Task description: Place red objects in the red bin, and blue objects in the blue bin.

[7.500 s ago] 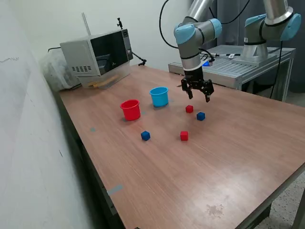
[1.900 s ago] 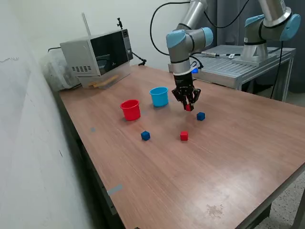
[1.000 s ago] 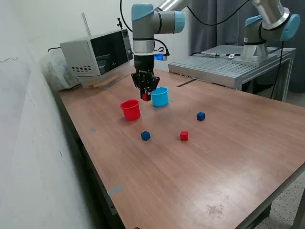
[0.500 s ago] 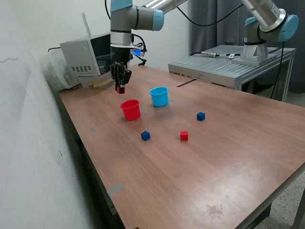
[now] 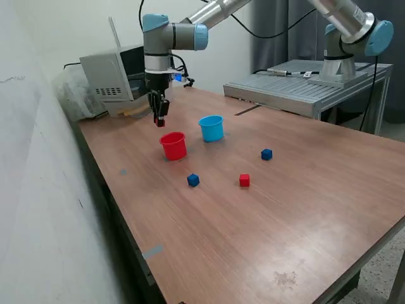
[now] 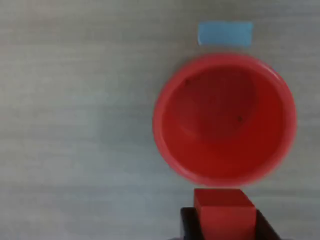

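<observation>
My gripper (image 5: 160, 120) is shut on a small red cube (image 5: 161, 123) and holds it in the air above the table, just behind the red bin (image 5: 173, 145) toward the microwave. In the wrist view the red cube (image 6: 223, 210) sits between the dark fingers (image 6: 189, 225), beside the rim of the red bin (image 6: 165, 135), whose inside looks empty. The light blue bin (image 5: 211, 128) stands to the exterior view's right of the red one. A second red cube (image 5: 244, 180) and two dark blue cubes (image 5: 193, 180) (image 5: 266, 154) lie on the table.
A microwave (image 5: 123, 69) stands at the back on the exterior view's left, near my arm. A second arm's base (image 5: 345, 50) is on a metal stand (image 5: 304, 79) at the back right. A strip of blue tape (image 6: 225, 34) lies on the table beside the red bin.
My gripper closed on the red cube near the dark blue cube, lifted it and carried it to the exterior view's left, past the blue bin, to behind the red bin.
</observation>
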